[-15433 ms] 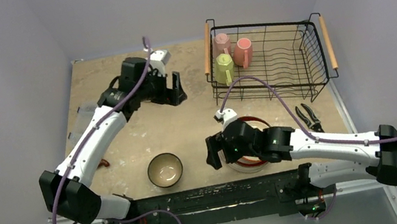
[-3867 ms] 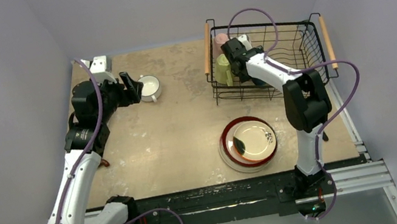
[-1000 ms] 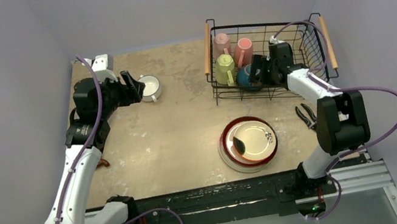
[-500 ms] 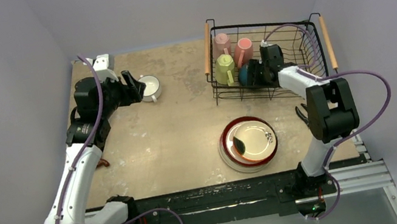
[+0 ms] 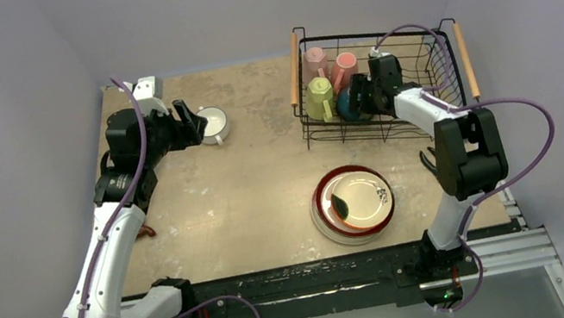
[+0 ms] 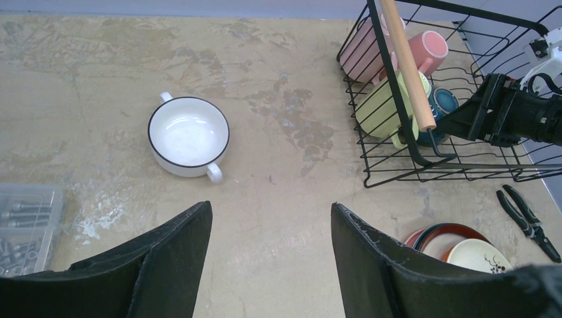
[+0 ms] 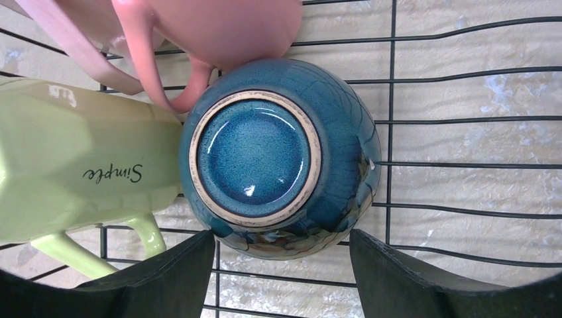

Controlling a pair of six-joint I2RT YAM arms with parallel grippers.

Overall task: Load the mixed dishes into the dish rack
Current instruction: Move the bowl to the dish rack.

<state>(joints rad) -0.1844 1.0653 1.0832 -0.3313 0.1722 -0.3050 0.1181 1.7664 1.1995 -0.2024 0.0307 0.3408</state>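
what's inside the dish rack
In the dish rack, at its left end: pale pink mug, salmon mug, yellow-green mug, upside-down teal bowl. The bowl hides whatever lies under it.

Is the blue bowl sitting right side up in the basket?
No, the blue bowl is turned over: its round bottom ring shows, not its inside.

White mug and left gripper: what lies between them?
Only bare tabletop separates the left gripper from the white mug, seen in the left wrist view.

Reads "Simple" on the side of the yellow-green mug (image 7: 66, 165). Printed in black cursive; legible only from the right wrist view.
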